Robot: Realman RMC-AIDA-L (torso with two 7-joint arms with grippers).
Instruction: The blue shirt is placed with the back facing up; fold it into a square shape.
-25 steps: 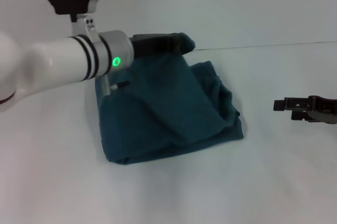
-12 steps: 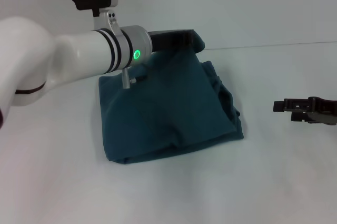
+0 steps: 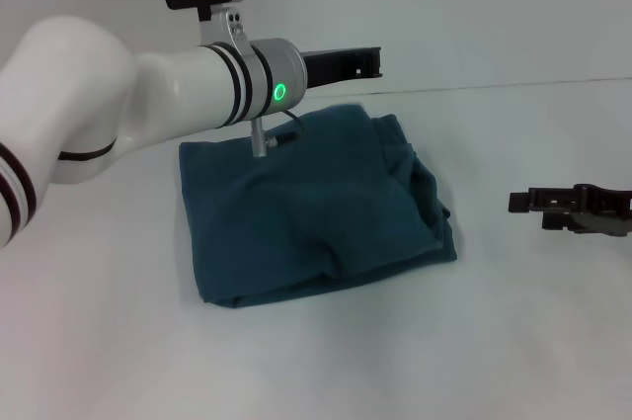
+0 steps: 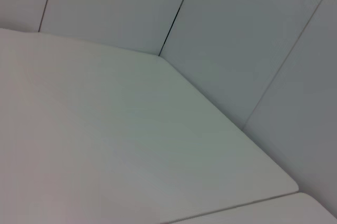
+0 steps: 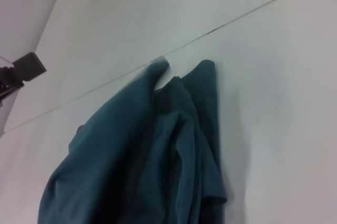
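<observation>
The blue shirt (image 3: 316, 203) lies folded; left gripper (image 3: 367, 61) has lifted clear, empty, spread unclear.
Right wrist view alone shows the bunched folds; right gripper (image 3: 523, 202) is parked aside, wide open.

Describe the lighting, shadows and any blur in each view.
Head view: soft, even light; the blue shirt casts only a faint shadow on the white table, and a green indicator glows on the left arm's wrist. Left wrist view: flat, shadowless table and wall panels. Right wrist view: the shirt's nearest raised corner is smeared, out of focus.
</observation>
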